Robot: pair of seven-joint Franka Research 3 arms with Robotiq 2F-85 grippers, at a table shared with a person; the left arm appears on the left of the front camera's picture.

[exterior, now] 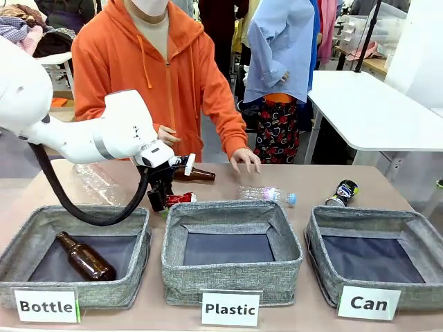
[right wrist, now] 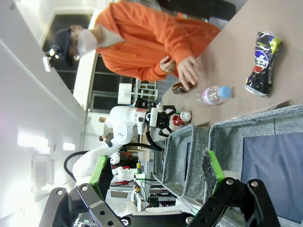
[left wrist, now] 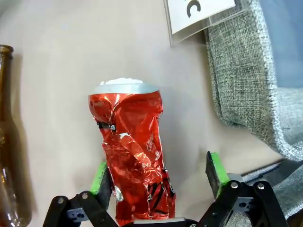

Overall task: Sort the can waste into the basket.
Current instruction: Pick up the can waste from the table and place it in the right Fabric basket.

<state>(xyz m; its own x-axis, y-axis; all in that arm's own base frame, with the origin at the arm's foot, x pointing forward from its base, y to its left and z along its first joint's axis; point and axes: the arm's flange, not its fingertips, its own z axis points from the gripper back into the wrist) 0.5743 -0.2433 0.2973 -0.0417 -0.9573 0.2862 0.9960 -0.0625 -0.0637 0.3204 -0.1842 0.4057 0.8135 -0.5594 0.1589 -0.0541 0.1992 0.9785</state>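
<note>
Crushed red can (exterior: 178,199) (left wrist: 132,151), one of two pieces of can waste, is lying on its side on the table (exterior: 311,176), well apart from the "Can" basket (exterior: 325,283) and off toward the robot's left of it. The second piece, a slim dark can (exterior: 342,192) (right wrist: 262,64), is lying just beyond the far rim of that basket. Neither is sitting inside it yet.

Handling, as judged: the red can is looking thin-walled, empty and light. Its creased foil skin is likely giving way under pressure and offering a slippery, uneven surface. The dented middle of the body, squeezed across its narrow width, is appearing the safest place to take hold, since the silver end rim would be rolling out of the pads.

Left arm: it is reaching in from the robot's left with the wrist bent downward, so the left claw (exterior: 163,197) (left wrist: 156,168) is pointing at the table and straddling the red can's lower body. One green pad (left wrist: 99,172) is touching the foil and the other is standing apart from it. The jaws are therefore released, not yet clamping.

Right claw (right wrist: 157,165): it is held up off to the side of the "Can" basket with its jaws spread wide and nothing between them.
</note>
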